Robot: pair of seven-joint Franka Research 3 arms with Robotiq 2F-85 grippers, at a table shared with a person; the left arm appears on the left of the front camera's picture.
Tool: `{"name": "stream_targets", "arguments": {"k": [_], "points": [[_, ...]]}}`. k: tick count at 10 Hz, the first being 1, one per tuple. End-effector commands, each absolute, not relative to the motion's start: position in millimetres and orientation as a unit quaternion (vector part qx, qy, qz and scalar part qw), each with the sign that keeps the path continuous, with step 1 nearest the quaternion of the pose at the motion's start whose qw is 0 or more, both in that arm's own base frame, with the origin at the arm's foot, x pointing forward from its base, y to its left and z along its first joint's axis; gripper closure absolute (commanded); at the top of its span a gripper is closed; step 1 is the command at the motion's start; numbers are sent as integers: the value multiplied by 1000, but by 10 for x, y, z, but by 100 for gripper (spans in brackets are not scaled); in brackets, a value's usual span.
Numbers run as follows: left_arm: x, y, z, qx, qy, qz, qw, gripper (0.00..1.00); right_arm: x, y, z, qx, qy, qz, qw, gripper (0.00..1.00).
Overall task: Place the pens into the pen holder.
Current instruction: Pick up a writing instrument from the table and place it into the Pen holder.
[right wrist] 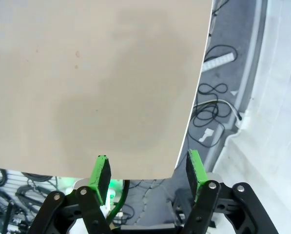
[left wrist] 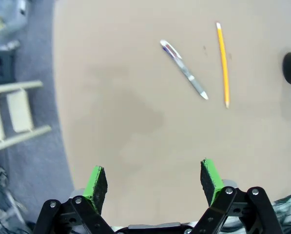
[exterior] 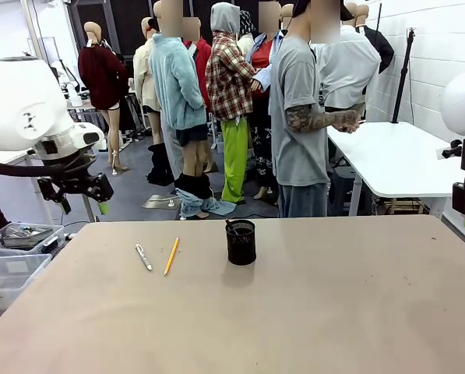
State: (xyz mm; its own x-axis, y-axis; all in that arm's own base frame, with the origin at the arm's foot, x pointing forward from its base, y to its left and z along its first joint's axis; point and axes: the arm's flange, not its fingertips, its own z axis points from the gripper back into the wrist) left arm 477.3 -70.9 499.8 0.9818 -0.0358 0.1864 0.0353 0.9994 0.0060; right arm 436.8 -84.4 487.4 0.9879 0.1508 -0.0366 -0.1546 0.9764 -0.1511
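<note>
Black mesh holder (exterior: 241,243) has one pen (exterior: 230,227) in; silver pen (left wrist: 184,70) and yellow pencil (left wrist: 223,63) lie ahead of my left gripper (left wrist: 154,178), jaws apart; right gripper (right wrist: 147,175) likewise.

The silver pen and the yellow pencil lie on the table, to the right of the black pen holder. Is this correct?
Not quite. The front view shows the silver pen and the yellow pencil lying on the table to the left of the black pen holder, not its right.

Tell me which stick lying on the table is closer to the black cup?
The yellow pencil; the white-silver pen lies farther left of the pen holder.
</note>
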Motion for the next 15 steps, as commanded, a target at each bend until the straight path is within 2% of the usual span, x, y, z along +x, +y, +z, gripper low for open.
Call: {"name": "stream_targets", "arguments": {"k": [1, 3, 4, 5, 9, 10, 15], "points": [[4595, -691, 5094, 35, -135, -61, 988, 0, 4357, -875, 4870, -85, 13, 88, 992, 22], [4595, -691, 5094, 35, -135, -61, 988, 0, 4357, -875, 4870, -85, 13, 88, 992, 22], [4778, -719, 5033, 10, -100, -30, 994, 0, 4357, -875, 4870, -85, 13, 88, 992, 22], [4611, -662, 5090, -13, -147, 25, 989, 0, 4357, -875, 4870, -85, 13, 88, 992, 22], [5529, -980, 4360, -65, -19, 100, 993, 0, 4357, -875, 4870, -85, 13, 88, 992, 22], [5699, -1155, 4154, -42, 7, 104, 994, 0, 4357, -875, 4870, -85, 13, 88, 992, 22], [6179, -1284, 3623, 15, 20, 156, 987, 0, 4357, -875, 4870, -85, 13, 88, 992, 22]]}}
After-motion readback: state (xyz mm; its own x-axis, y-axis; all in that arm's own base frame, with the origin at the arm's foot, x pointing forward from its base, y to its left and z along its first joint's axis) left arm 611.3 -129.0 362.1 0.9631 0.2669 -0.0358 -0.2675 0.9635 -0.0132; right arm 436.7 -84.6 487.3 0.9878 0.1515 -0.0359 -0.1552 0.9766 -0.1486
